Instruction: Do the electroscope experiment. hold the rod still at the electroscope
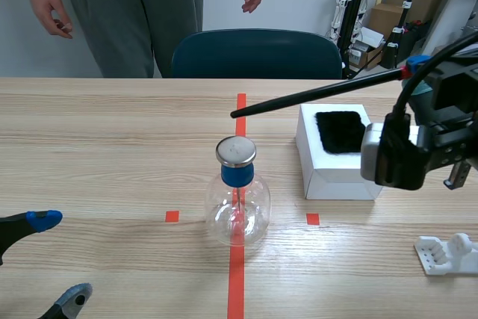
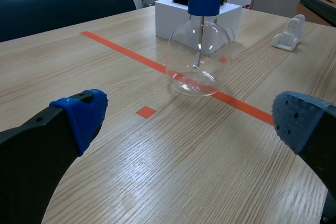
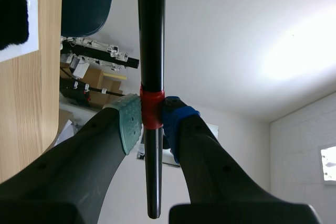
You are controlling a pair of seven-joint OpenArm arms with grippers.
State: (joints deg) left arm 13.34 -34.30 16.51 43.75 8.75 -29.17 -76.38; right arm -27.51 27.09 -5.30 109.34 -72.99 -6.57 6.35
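Looking across all three views, there's nothing to read: no lettering, label, brand or number comes through legibly on anything. The cardboard boxes (image 1: 382,16) at the back of the room are too small for any print to be made out.

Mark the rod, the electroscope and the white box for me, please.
rod (image 1: 317,93): scene view, middle of the black shaft.
electroscope (image 1: 237,175): scene view, blue collar under the metal cap.
white box (image 1: 340,183): scene view, front wall.

Electroscope (image 1: 237,192) at centre, rod (image 1: 317,93) tip just beyond its cap, box (image 1: 340,178) to its right and slightly behind.
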